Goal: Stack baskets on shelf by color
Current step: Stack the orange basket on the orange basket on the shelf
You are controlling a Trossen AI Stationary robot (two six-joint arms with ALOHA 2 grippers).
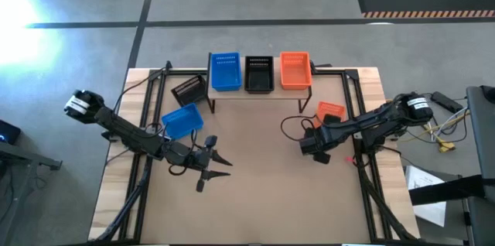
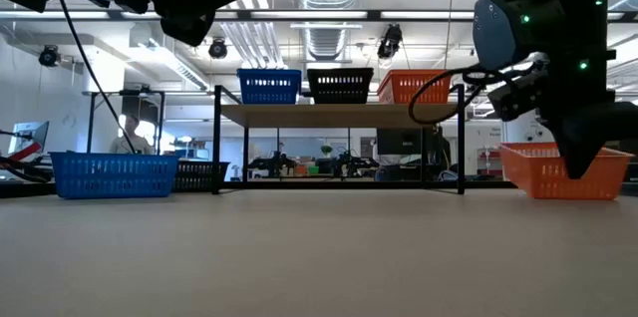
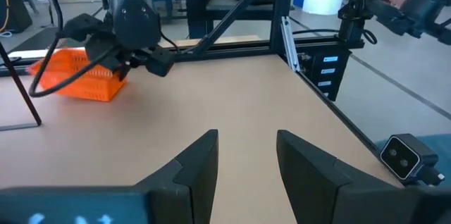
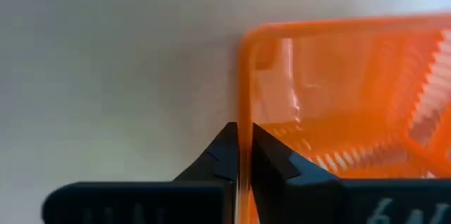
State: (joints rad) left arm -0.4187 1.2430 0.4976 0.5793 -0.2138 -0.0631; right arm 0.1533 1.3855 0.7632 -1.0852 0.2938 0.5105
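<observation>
The right gripper (image 4: 243, 155) is clenched on the rim of an orange slotted plastic basket (image 1: 330, 112) on the table right of the light-wood shelf (image 2: 339, 114). The left gripper (image 1: 219, 161) hovers spread, empty, mid-table.

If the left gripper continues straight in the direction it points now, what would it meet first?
Probably nothing close: the left gripper is open over bare tabletop. Farther ahead, slightly to one side, are the right arm and the orange basket; depth is unclear.
</observation>
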